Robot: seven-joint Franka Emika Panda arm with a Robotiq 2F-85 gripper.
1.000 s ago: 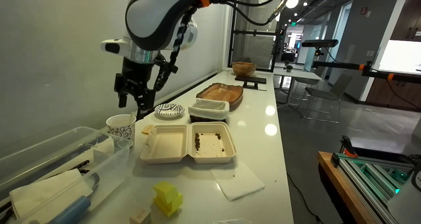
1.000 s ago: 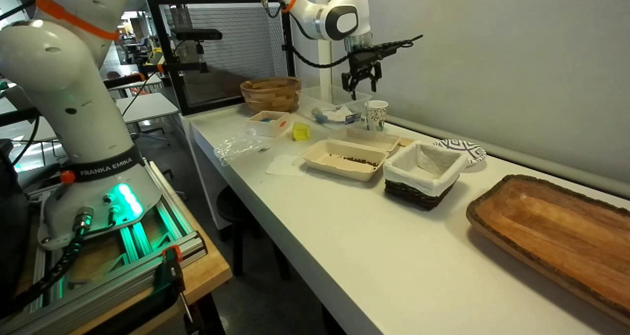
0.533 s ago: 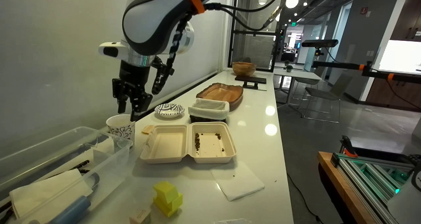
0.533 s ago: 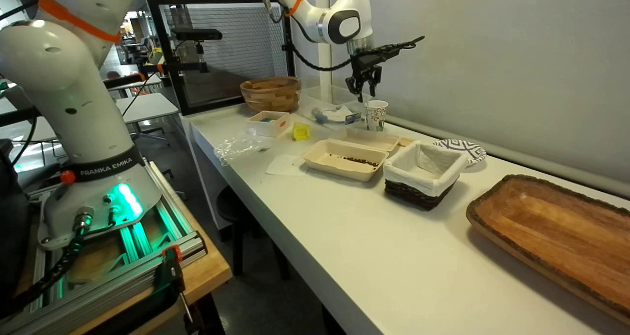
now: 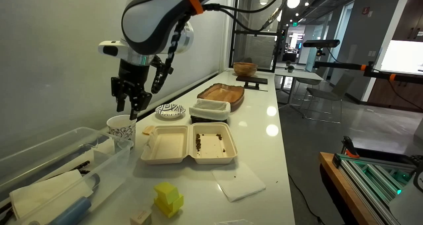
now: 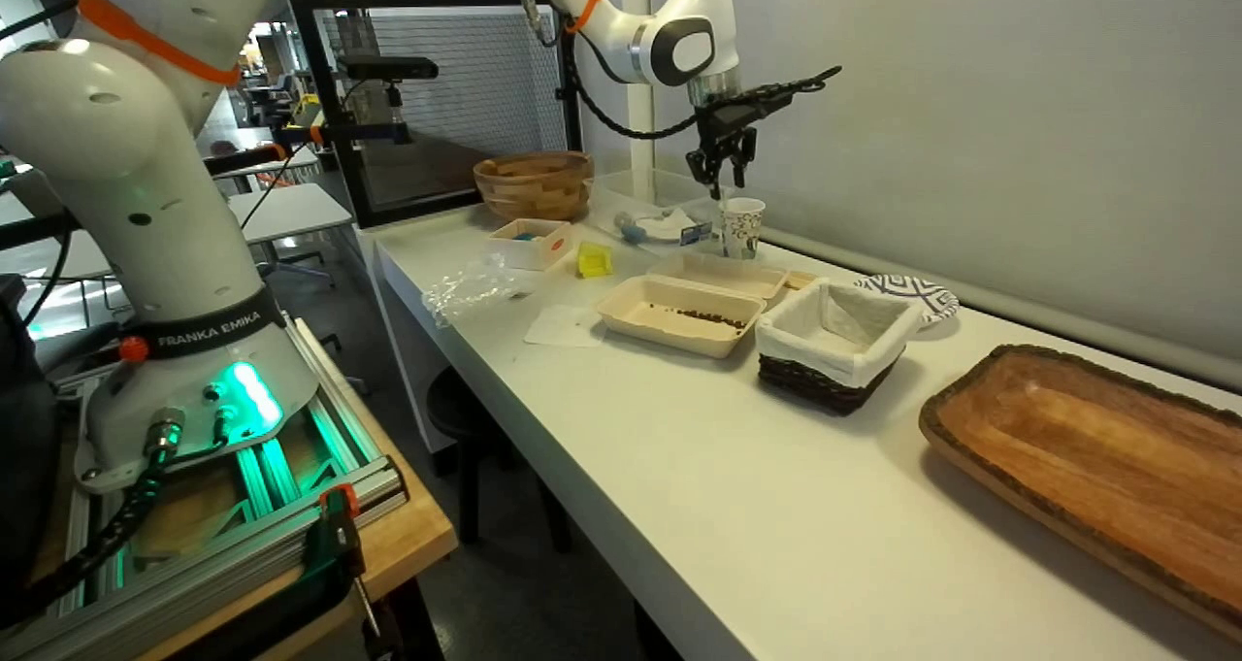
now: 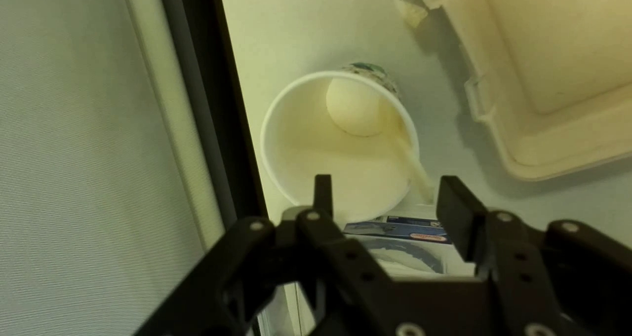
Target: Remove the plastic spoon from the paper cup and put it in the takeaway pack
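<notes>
Jaws spread wide on the black gripper (image 7: pixel 382 193), a clear gap between its two fingertips in the wrist view. Below them I look down into the paper cup (image 7: pixel 321 163), where the spoon (image 7: pixel 414 166), a pale strip, leans inside, its upper end crossing the rim and finishing just beside one fingertip. Whether the two touch, I cannot tell. Past the rim a blue-printed strip (image 7: pixel 402 229) shows between the fingers, and a corner of the takeaway pack (image 7: pixel 553 45) lies near the cup.

In an exterior view the gripper hangs at the mouth of the cup, which stands upright beside a clear plastic bin (image 5: pixel 115 168), partly seen through the bin's corner; the spoon is hard to make out from this side. Next to the cup the pack lies open on the white counter (image 5: pixel 257 147), dark bits (image 5: pixel 198 141) scattered in one of its two halves. Around the pack I see a white napkin (image 5: pixel 239 182), a yellow block (image 5: pixel 167 195), a patterned bowl (image 5: pixel 170 112) and a cloth-lined basket (image 5: pixel 210 112).

In an exterior view the robot's base (image 6: pixel 175 389) stands well apart from the cup, and the fingertips are parted just by the cup's rim. Toward the robot's side of the counter are a white tub (image 6: pixel 555 247) and crumpled clear film (image 6: pixel 471 292).
</notes>
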